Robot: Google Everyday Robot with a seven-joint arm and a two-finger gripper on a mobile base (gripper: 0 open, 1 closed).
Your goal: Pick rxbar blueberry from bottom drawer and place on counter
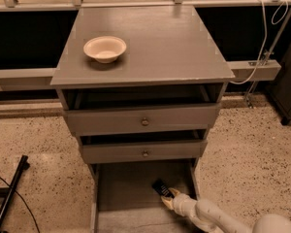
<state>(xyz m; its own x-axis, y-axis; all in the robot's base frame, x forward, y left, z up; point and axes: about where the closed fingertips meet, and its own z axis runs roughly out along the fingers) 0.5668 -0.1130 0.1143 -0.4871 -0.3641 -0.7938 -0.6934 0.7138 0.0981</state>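
The rxbar blueberry, a small dark wrapper, lies on the floor of the bottom drawer, towards its right side. My gripper reaches into the drawer from the lower right on a white arm. It sits low, at the bar's near end. Its cream fingers stand apart, with the end of the bar between them. The counter is the grey top of the cabinet, well above the gripper.
A cream bowl stands on the counter's left side. Two knobbed drawers above the bottom one are partly pulled out and overhang it. A black bar lies on the speckled floor at left. A white cable hangs at right.
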